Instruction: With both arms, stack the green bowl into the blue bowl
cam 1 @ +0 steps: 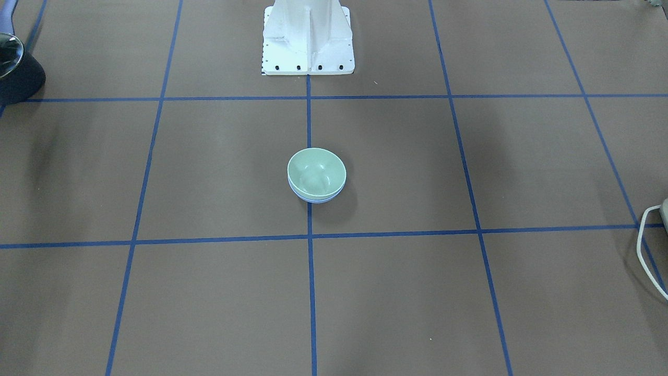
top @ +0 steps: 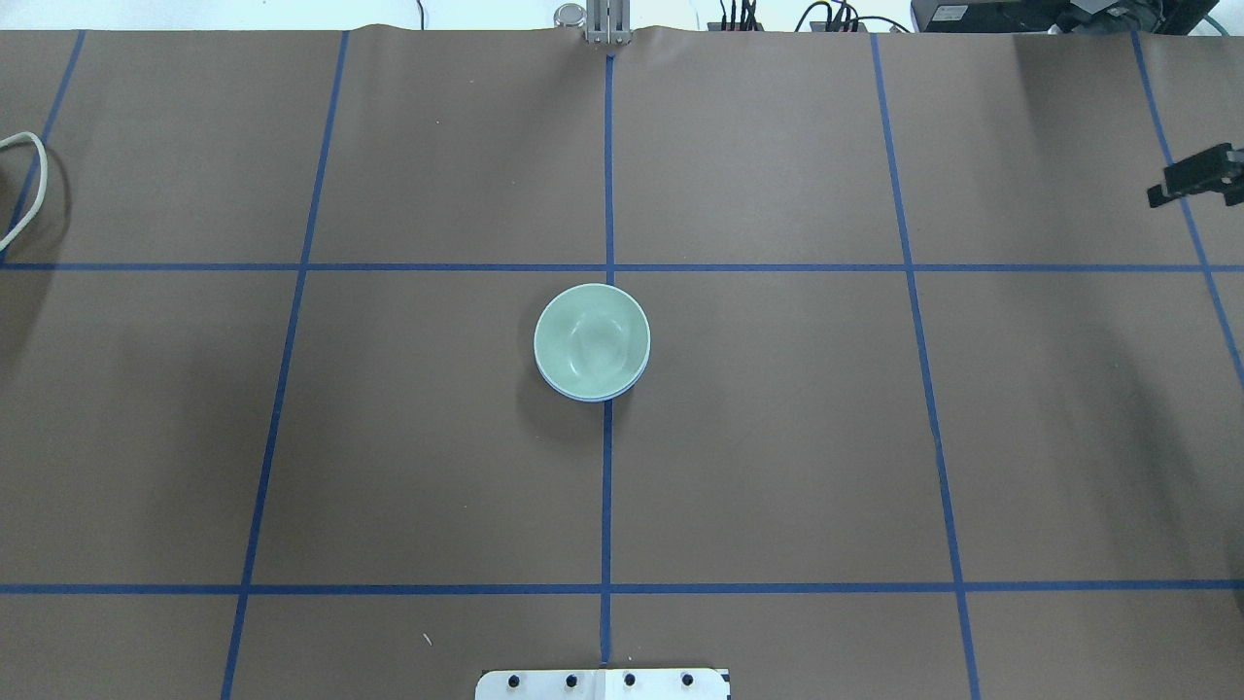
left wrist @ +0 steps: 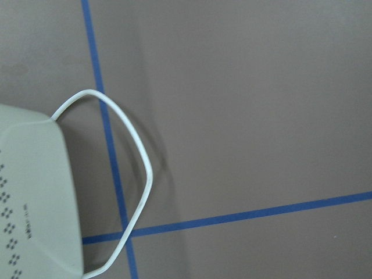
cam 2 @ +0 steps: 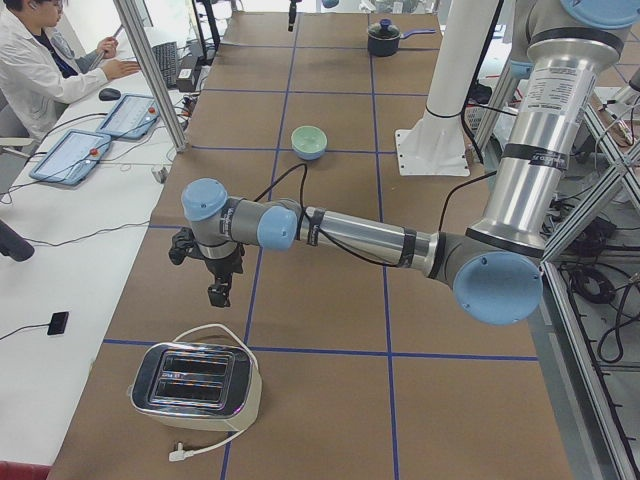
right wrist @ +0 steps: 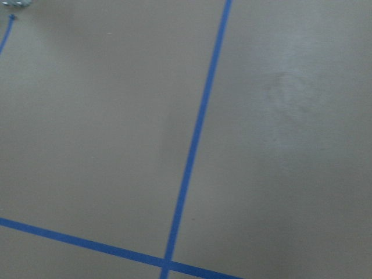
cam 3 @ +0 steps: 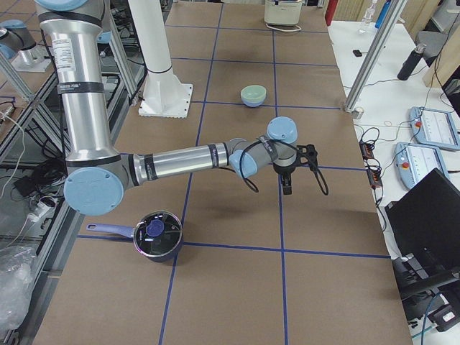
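The brown worktop (top: 777,437) with its blue tape grid is mostly bare. The left arm (cam 2: 350,235) reaches out low over its own end, near the toaster (cam 2: 195,385). The right arm (cam 3: 180,162) does likewise at the far end, past the lidded pot (cam 3: 157,236). Both are well apart from the bowls.

At the centre, on the middle tape line, the green bowl (top: 591,340) sits upright inside the blue bowl (cam 1: 313,199), of which only a thin rim shows. The stacking looks finished to me, with nothing left to place.

The left claw (cam 2: 218,297) and right claw (cam 3: 287,187) hang over bare worktop holding nothing. Both are wide open.
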You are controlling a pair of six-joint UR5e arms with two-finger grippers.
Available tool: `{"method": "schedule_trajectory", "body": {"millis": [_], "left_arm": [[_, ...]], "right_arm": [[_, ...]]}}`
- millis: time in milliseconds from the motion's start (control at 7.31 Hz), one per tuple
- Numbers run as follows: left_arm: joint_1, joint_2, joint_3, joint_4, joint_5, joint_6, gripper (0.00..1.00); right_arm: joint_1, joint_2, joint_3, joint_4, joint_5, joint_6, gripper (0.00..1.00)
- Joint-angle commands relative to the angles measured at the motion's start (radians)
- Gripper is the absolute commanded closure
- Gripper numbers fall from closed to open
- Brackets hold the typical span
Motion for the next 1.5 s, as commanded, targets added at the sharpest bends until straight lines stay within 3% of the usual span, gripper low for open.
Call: {"method": "schedule_trajectory", "body": {"millis": [0,137,410,1368], "left_arm": [[-0.05,0.017,-0.004,0.091,-0.051,0.057,0.01],[-0.06,0.019,-0.003,0.096,-0.048,0.098,0.01],[-0.057,0.058,-0.003,0.087,-0.053,0.093,0.01],[-0.054,0.092,0.005,0.079,-0.054,0.088,0.01]], "right_arm": [[0.095,-0.083,0.028,-0.183,-0.075,-0.213,0.0],[0.148,-0.094,0.06,-0.281,-0.118,-0.314,0.0],[0.177,-0.096,0.158,-0.502,-0.123,-0.347,0.0],[0.174,-0.107,0.14,-0.501,-0.071,-0.342,0.0]]}}
